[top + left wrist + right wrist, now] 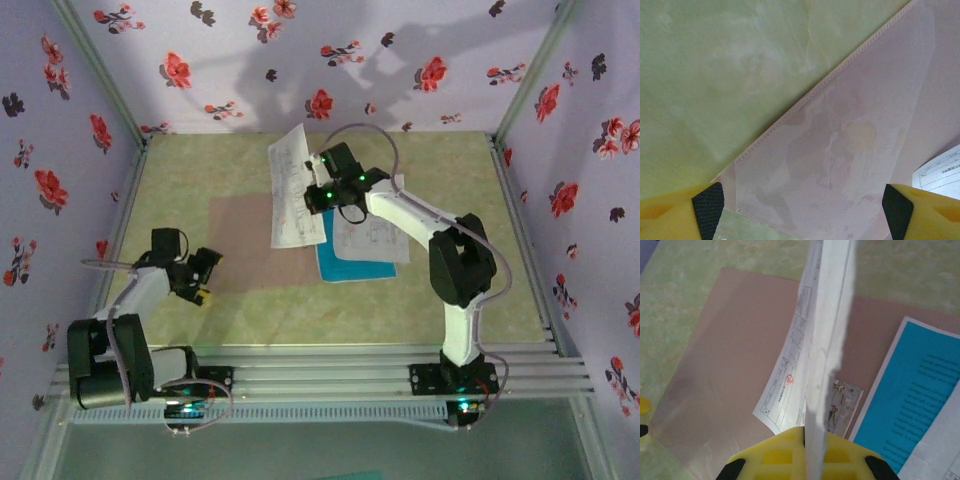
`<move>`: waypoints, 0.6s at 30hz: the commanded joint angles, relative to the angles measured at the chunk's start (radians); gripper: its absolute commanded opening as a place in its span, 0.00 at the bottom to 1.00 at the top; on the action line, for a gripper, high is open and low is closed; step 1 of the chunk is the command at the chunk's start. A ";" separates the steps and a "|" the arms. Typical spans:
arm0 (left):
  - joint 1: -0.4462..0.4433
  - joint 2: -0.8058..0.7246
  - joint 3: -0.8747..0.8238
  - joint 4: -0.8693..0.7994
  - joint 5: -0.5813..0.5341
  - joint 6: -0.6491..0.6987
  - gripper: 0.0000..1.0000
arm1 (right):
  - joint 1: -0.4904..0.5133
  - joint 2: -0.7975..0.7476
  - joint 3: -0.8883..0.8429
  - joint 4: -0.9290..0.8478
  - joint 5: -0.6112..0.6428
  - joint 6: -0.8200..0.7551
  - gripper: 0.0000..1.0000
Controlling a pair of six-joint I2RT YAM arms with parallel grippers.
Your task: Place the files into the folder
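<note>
Below and left of our right claw (318, 197), the folder (240, 242) lies flat on the surface (180, 175). That claw pinches a white sheet (292, 190) on edge above the folder's right side. Our left claw (203, 268), spread, is nearer, at the folder's near-left corner.

The right gripper (316, 196) holds a white sheet (293, 190) up above the right edge of the tan folder (240, 245); a blue sheet (352, 268) lies just beside it.

Bare table (180, 170) left of folder (240, 245), raised sheet (293, 190) over its right part, walls (300, 60) on 3 sides
</note>
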State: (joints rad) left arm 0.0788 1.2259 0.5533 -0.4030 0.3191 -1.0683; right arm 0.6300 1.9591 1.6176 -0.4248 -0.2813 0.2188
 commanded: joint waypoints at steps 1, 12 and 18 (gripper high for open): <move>0.024 0.007 -0.016 0.000 0.016 -0.005 0.86 | -0.004 0.028 0.030 -0.004 -0.073 -0.035 0.00; 0.055 0.053 -0.012 0.021 0.057 0.024 0.86 | 0.005 0.049 0.027 0.002 -0.149 -0.042 0.00; 0.056 0.057 -0.010 0.021 0.057 0.024 0.86 | 0.008 0.051 0.025 0.009 -0.177 -0.042 0.00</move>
State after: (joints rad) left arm 0.1257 1.2671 0.5533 -0.3927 0.3588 -1.0641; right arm 0.6312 1.9949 1.6176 -0.4244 -0.4206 0.2005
